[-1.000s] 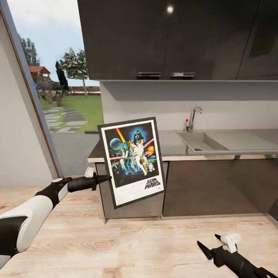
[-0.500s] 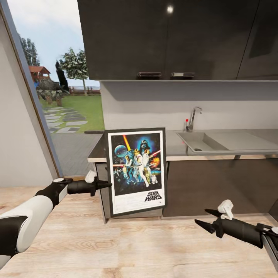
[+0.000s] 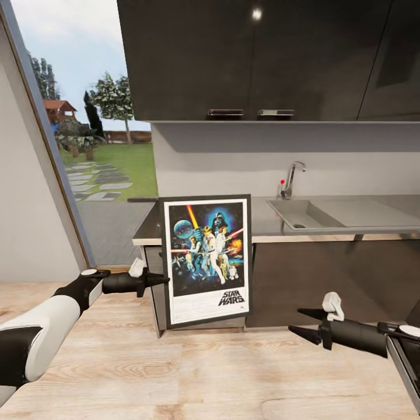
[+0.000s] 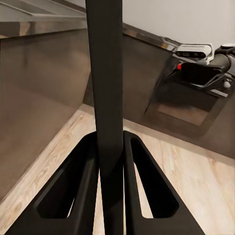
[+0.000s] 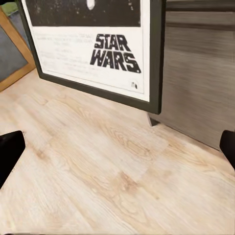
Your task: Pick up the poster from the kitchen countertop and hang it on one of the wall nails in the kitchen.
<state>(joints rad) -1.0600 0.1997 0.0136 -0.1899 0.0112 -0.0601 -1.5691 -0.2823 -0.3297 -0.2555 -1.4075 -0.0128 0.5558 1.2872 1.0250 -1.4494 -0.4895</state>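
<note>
The poster (image 3: pixel 206 261) hangs nearly upright in front of the dark base cabinets (image 3: pixel 326 280), off the kitchen countertop (image 3: pixel 262 224), its top edge well above the counter's pale front lip. 1.0 s ago it leaned with its top toward 11 o'clock; by 0.5 s ago it had swung close to vertical, and it has barely shifted since.

The left gripper (image 3: pixel 158 280) reaches in from 9 o'clock and pinches the frame's left edge. In the left wrist view the 2 fingers (image 4: pixel 83 186) are pressed against the thin black edge of the poster (image 4: pixel 105 78) from both sides. This arm has held almost the same place across all 3 moments.

The right gripper (image 3: pixel 304 323) has changed most. 1.0 s ago it was low at 5 o'clock near the frame's bottom; 0.5 s ago it had risen; it has now come slightly higher still and points toward 9 o'clock, well apart from the poster's lower right corner. Its 2 fingers are spread apart with nothing between them. The right wrist view shows the poster's "STAR WARS" logo (image 5: pixel 113 53) and lower corner above the wooden floor (image 5: pixel 107 176).
</note>
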